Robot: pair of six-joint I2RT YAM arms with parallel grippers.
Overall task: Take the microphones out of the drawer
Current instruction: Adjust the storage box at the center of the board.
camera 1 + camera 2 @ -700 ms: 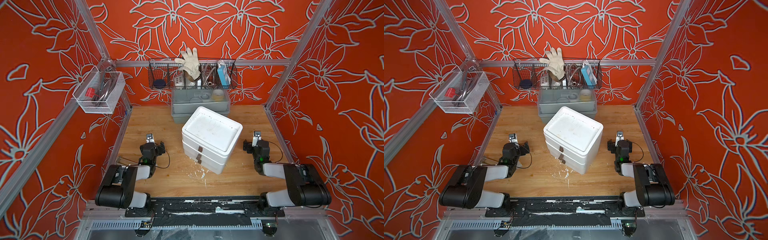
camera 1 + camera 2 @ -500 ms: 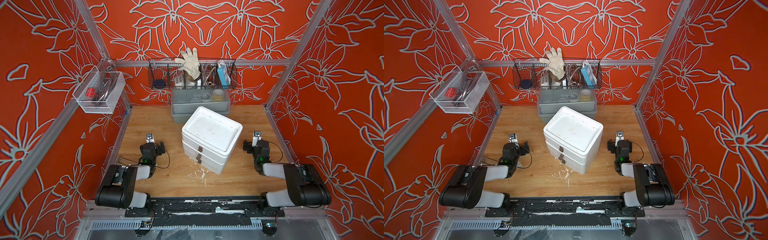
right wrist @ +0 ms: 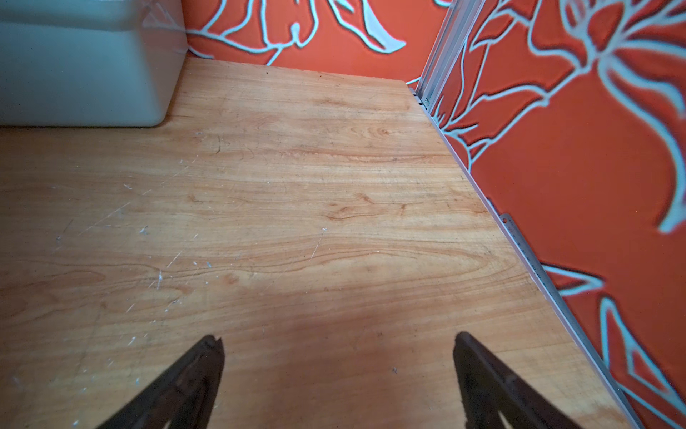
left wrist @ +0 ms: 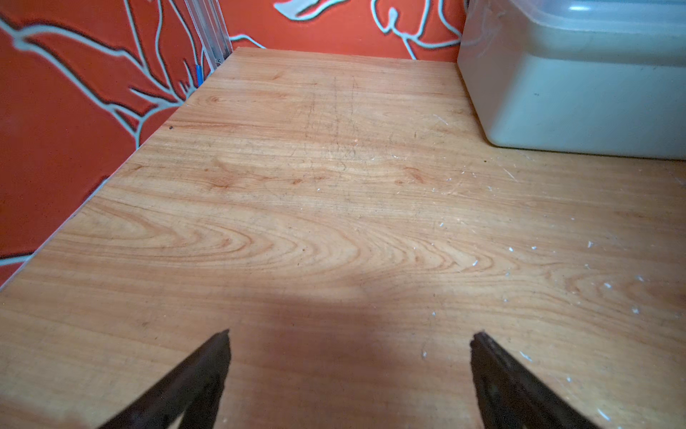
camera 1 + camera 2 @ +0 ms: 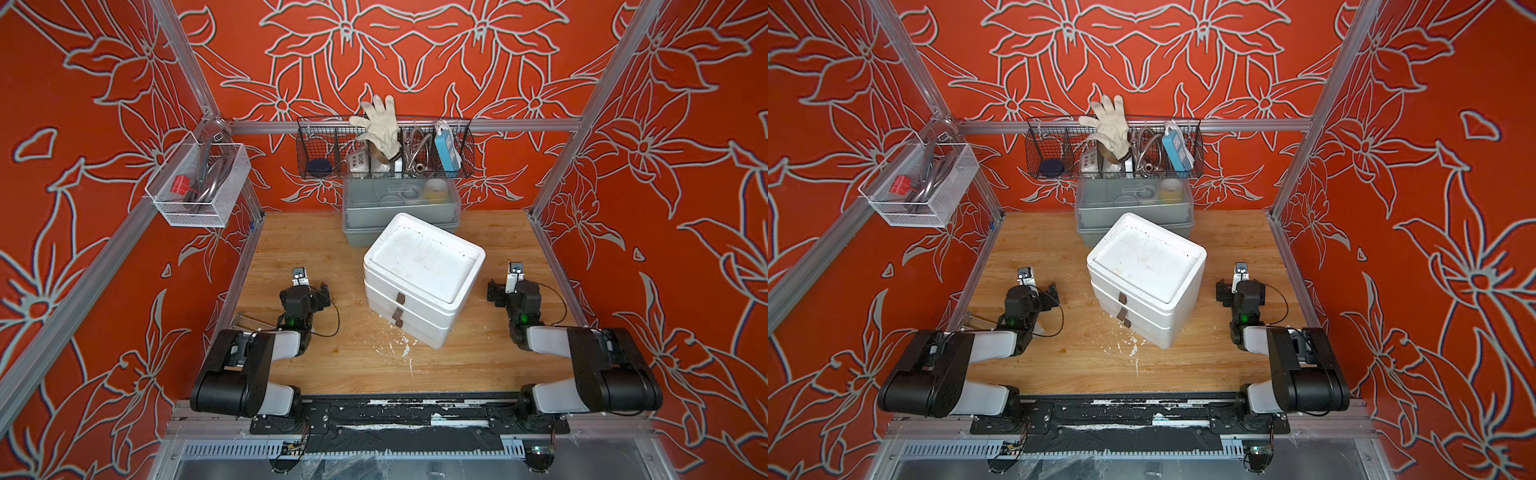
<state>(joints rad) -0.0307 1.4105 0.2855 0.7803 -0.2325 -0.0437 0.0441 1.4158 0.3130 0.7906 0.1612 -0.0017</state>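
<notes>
1. The left gripper (image 4: 349,338) is spread wide and holds nothing, above the wooden table (image 4: 334,185).
2. The right gripper (image 3: 337,340) is equally wide and empty.
3. The white drawer unit (image 5: 424,286) stands between them with both drawers closed; the microphone is hidden.

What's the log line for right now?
stage: not started | drawers: shut | microphone: unseen | left gripper: open, empty | right gripper: open, empty

The walls (image 5: 415,41) are covered in orange-red with pale flower outlines. Light wood grain is seen on the table (image 4: 334,185) ahead of the left gripper (image 4: 349,341). The drawers (image 5: 424,266) are finished white, with brown tabs (image 5: 400,298). The bin (image 3: 74,74) is tinted grey.
</notes>
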